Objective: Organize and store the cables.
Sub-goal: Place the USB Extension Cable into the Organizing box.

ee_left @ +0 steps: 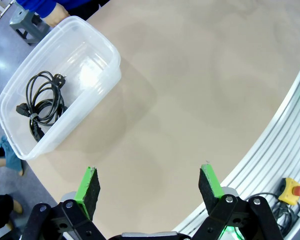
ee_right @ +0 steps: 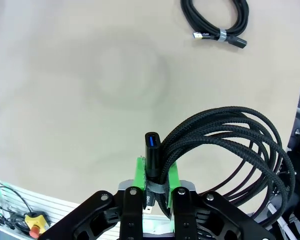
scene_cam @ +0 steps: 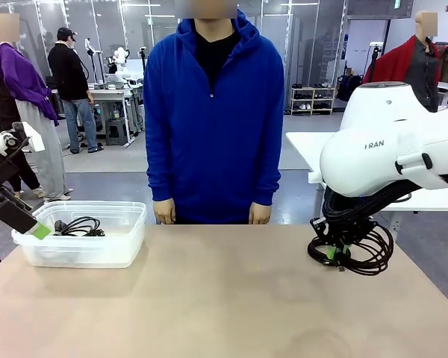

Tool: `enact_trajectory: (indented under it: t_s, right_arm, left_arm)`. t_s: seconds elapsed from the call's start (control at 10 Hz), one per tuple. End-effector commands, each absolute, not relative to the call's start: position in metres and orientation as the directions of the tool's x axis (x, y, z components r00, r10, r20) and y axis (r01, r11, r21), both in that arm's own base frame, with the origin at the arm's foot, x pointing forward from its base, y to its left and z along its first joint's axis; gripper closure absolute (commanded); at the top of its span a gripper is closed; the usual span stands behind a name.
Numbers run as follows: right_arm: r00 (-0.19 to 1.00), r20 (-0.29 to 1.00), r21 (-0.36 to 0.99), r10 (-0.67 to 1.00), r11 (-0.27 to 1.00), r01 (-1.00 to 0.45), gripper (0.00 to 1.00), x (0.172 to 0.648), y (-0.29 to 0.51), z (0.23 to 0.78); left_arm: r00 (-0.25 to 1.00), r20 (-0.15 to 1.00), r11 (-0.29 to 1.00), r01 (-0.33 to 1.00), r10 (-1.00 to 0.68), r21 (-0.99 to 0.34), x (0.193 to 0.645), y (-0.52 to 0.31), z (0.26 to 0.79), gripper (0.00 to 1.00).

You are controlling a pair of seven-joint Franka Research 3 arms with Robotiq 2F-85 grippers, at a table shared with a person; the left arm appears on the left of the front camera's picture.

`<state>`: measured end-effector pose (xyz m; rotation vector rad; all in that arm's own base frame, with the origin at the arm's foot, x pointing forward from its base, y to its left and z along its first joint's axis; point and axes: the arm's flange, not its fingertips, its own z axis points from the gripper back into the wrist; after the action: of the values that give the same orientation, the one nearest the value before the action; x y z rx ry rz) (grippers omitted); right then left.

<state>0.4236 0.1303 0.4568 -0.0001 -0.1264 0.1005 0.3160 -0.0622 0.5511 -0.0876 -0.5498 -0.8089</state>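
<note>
A clear plastic bin point(scene_cam: 127, 246) stands at the table's left and holds one coiled black cable point(scene_cam: 79, 226). My left gripper point(scene_cam: 39, 228) hovers by the bin's left end, open and empty. From its wrist camera the gripper point(ee_left: 150, 184) looks down on bare table, with the bin point(ee_left: 112, 55) and its cable point(ee_left: 42, 102) off to the upper left. At the table's right edge my right gripper point(scene_cam: 334, 252) is shut on a coil of braided black cable point(scene_cam: 358, 250). In the right wrist view the gripper point(ee_right: 157, 175) pinches the coil point(ee_right: 230, 145) by its blue-tipped plug. Another tied cable coil point(ee_right: 217, 20) lies on the table beyond.
A person in a blue hoodie point(scene_cam: 213, 112) stands at the far edge, hands point(scene_cam: 164, 213) hanging at the table line. A red stop button point(ee_left: 295, 191) sits below the table's near rail. The tan tabletop point(scene_cam: 224, 298) stretches between bin and right arm.
</note>
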Motion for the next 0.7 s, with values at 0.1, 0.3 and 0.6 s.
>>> enact_trajectory:
  t_s: [0.1,0.3,0.6]
  right_arm:
    - [0.987,0.126,-0.006,0.1,0.995,-0.1,0.89,0.4236,0.1303,0.4568]
    - [0.987,0.126,-0.006,0.1,0.995,-0.1,0.89,0.4236,0.1303,0.4568]
    - [0.987,0.126,-0.006,0.1,0.995,-0.1,0.89,0.4236,0.1303,0.4568]
  left_arm:
    - [0.555,0.497,0.692,0.709,-0.667,0.138,0.3147,-0.064,0.5522,0.0]
    - [0.555,0.497,0.692,0.709,-0.667,0.138,0.3147,-0.064,0.5522,0.0]
    - [0.555,0.497,0.692,0.709,-0.667,0.138,0.3147,-0.064,0.5522,0.0]
